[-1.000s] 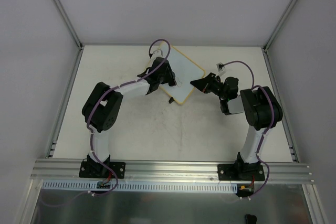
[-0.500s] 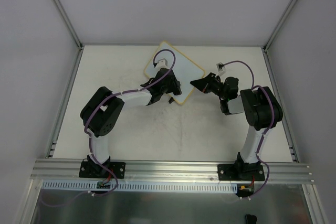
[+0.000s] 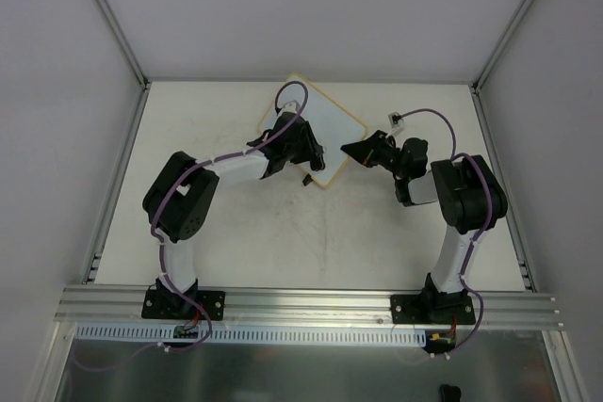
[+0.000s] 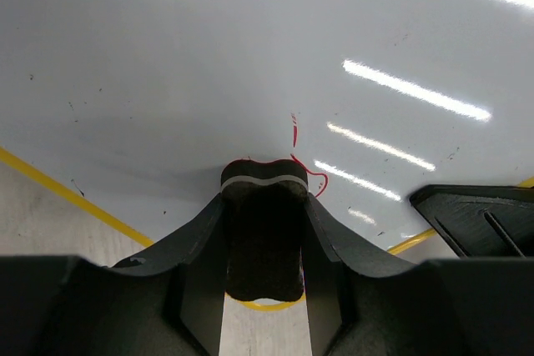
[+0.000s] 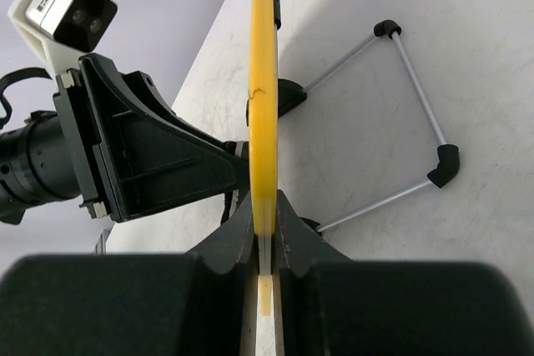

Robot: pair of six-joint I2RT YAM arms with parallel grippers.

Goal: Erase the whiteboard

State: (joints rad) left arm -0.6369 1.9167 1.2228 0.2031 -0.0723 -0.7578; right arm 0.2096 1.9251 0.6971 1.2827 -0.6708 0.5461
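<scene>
As seen from above: whiteboard (image 3: 337, 129) set diamond-wise on table (image 3: 236, 242), far centre, between both arms.
Left arm end: left gripper (image 3: 314, 155) over whiteboard's near-left part, hiding much of it from top camera; jaw state unreadable from there.
Left wrist view only: left gripper (image 4: 263, 243) clamped narrow on black eraser (image 4: 263, 202), pale band near eraser's tip, tip pressed against whiteboard (image 4: 209, 56) white face.
Red marks (image 4: 294, 132): short stroke and curl on whiteboard just past eraser tip, slightly right; not visible from top.
Yellow frame (image 4: 75, 202): strip along whiteboard's near edge in left wrist view.
Right arm end: right gripper (image 3: 347, 150) touching whiteboard's right corner.
Right wrist view only: whiteboard (image 5: 264, 81) seen edge-on as yellow band, pinched between fingers of right gripper (image 5: 264, 210), gap just as wide as frame.
Wire stand (image 5: 413, 106): thin metal rods with black joints, on side of whiteboard opposite left gripper; not made out from above.
Left wrist camera (image 5: 62, 6): across whiteboard from wire stand.
</scene>
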